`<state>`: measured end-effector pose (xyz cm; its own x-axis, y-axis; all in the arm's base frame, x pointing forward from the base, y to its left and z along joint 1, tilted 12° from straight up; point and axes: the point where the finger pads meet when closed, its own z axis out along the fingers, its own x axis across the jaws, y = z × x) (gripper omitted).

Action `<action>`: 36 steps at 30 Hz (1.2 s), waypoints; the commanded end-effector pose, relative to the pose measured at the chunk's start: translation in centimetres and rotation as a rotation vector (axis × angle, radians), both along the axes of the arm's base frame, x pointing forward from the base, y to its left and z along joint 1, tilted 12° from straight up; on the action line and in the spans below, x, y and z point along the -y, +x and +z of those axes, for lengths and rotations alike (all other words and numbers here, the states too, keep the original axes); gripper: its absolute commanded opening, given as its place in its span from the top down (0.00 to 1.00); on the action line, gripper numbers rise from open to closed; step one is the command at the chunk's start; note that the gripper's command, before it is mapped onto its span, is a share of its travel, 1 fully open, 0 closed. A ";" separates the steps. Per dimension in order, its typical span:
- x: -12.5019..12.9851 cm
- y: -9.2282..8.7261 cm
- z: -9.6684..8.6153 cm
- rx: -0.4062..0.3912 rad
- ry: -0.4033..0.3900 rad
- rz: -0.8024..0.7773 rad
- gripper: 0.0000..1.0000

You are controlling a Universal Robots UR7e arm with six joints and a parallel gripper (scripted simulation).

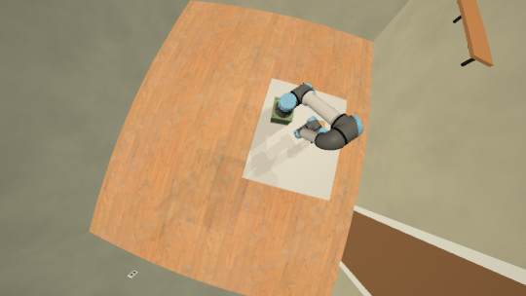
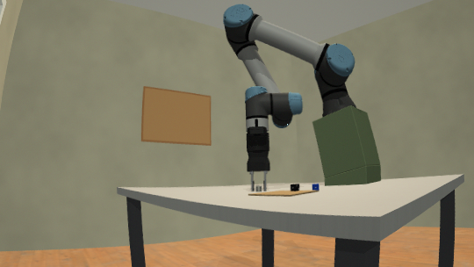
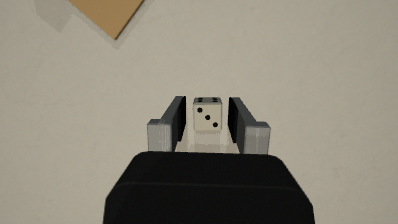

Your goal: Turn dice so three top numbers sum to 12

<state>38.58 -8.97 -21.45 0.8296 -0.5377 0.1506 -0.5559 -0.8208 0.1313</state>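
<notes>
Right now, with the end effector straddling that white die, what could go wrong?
1. The white die lies on the bare table, off the tan mat; releasing here likely fails the task.
2. Gaps show between the die and both fingers of the open end effector; closing off-center might tip or skew it.

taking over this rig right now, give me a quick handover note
Pincer: open, lowered around the white die, gaps on both sides, holding nothing.
White die: on the bare table, off the mat; the face toward the wrist camera shows three.
Black die and blue die: near the mat's far end; tops unreadable.
Done: pincer lined up.
Left: grip the white die, place it on the mat, make the tops total 12, release.
</notes>
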 end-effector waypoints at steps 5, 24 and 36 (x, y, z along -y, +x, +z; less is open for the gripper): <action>0.0 0.0 0.0 0.001 -0.001 0.000 0.30; 0.0 0.0 0.0 0.001 -0.001 0.000 0.30; 0.0 0.0 0.0 0.001 -0.001 0.000 0.60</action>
<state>38.58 -8.98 -21.46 0.8296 -0.5377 0.1508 -0.5559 -0.8208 0.1313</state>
